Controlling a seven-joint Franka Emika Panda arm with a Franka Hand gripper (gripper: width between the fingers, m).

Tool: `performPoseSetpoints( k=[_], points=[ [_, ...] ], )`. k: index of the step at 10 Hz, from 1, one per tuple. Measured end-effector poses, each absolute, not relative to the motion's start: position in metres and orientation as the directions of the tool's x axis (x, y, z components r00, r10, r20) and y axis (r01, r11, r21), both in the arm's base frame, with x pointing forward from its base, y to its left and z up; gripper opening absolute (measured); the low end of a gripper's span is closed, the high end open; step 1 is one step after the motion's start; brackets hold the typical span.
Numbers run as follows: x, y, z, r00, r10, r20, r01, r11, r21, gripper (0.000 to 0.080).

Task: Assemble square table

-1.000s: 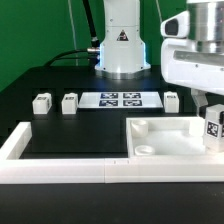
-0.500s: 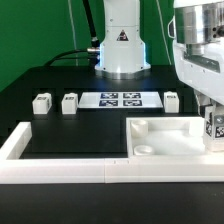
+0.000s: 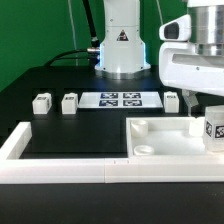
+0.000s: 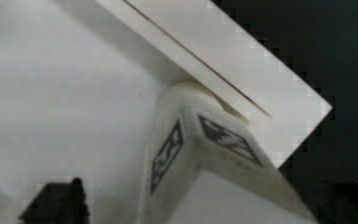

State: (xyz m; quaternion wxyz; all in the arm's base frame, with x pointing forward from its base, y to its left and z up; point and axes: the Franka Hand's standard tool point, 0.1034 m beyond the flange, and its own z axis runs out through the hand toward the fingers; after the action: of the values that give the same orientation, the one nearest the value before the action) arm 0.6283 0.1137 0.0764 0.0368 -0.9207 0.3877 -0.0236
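Exterior view has my hand (image 3: 209, 124) above the square table top (image 3: 165, 140), which lies at the table's near corner on the exterior view's right, with my fingers apart on either side of a tagged leg (image 3: 213, 132) standing in its corner.

The marker board (image 3: 120, 99) lies between leg blocks (image 3: 69, 101) on the bench (image 3: 60, 130); the square table top (image 3: 165, 140) sits before it, toward the exterior view's right.
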Motion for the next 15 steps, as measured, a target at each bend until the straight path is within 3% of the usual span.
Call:
performPoseSetpoints(
  k=[2, 4, 6, 7, 8, 9, 10, 13, 15],
  points=[
    [0.6298, 0.1181, 0.0821, 0.909, -0.413, 0.061, -0.410, -0.910, -0.055, 0.0649],
    [0.6302, 0.1160, 0.0821, 0.976, -0.207, 0.069, -0.205, -0.978, -0.041, 0.0649],
    [0.6299, 0.1165, 0.0818, 0.970, -0.235, 0.067, -0.232, -0.972, -0.044, 0.0649],
    [0.6298, 0.1165, 0.0817, 0.965, -0.252, 0.066, -0.250, -0.967, -0.046, 0.0555],
    [0.6297, 0.1167, 0.0816, 0.948, -0.313, 0.063, -0.310, -0.949, -0.050, 0.0367],
    [0.6297, 0.1168, 0.0816, 0.931, -0.361, 0.060, -0.358, -0.932, -0.054, 0.0367],
    [0.6295, 0.1170, 0.0814, 0.905, -0.423, 0.056, -0.420, -0.906, -0.058, 0.0290],
    [0.6286, 0.1160, 0.0808, 0.778, -0.628, 0.030, -0.625, -0.778, -0.070, 0.0290],
    [0.6274, 0.1132, 0.0824, 0.515, -0.855, -0.056, -0.856, -0.512, -0.067, 0.0290]
  ],
)
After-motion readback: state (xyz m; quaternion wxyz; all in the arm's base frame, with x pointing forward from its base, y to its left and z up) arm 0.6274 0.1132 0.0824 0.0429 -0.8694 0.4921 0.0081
